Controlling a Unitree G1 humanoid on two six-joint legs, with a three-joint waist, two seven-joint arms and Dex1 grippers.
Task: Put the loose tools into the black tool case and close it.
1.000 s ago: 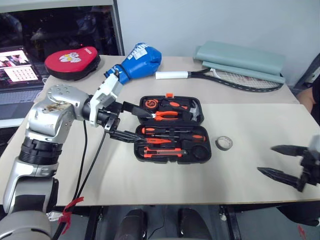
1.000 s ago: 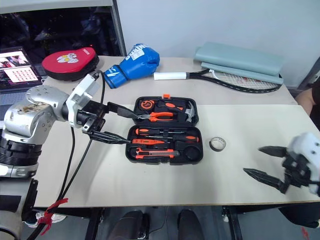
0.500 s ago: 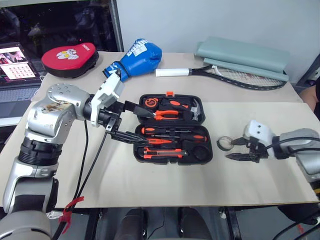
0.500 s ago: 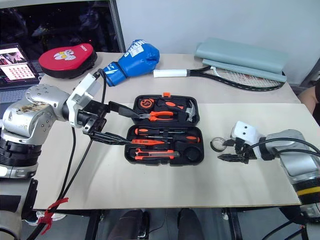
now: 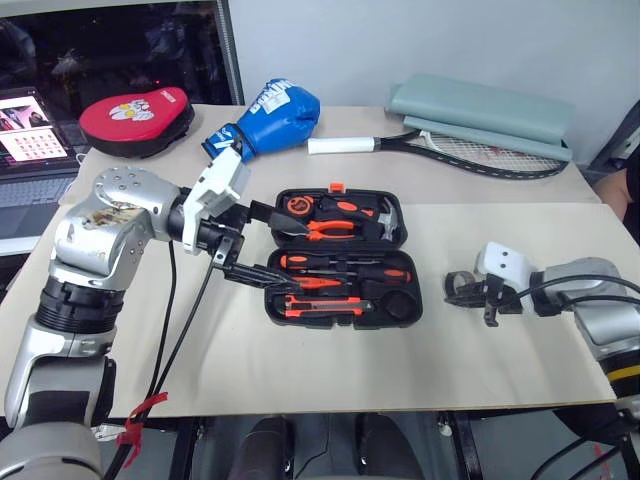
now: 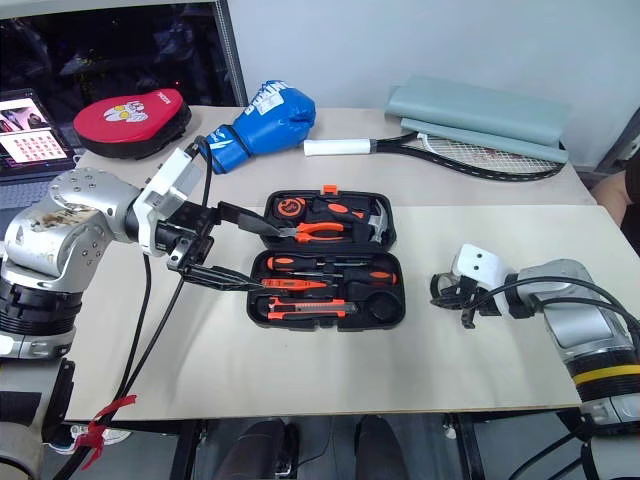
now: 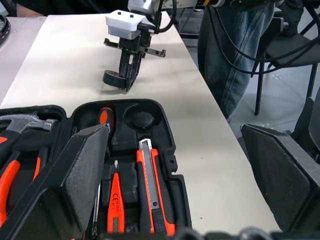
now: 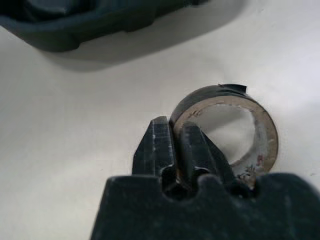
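The right gripper (image 8: 172,145) was pinched shut on the wall of the tape roll (image 8: 225,130), on bare table (image 5: 330,370) just right of the black tool case (image 5: 340,260). The case lay open mid-table. The left gripper (image 5: 262,245) stood spread wide at its left edge, holding nothing. The roll's near rim was hidden behind the fingers.

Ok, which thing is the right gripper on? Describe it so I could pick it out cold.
Start at the open black tool case mid-table, then look to the bare table beside its lower half, toward the robot's right arm. There the right gripper is shut on the small black tape roll: the one ring-shaped item, and the one tool outside the case.
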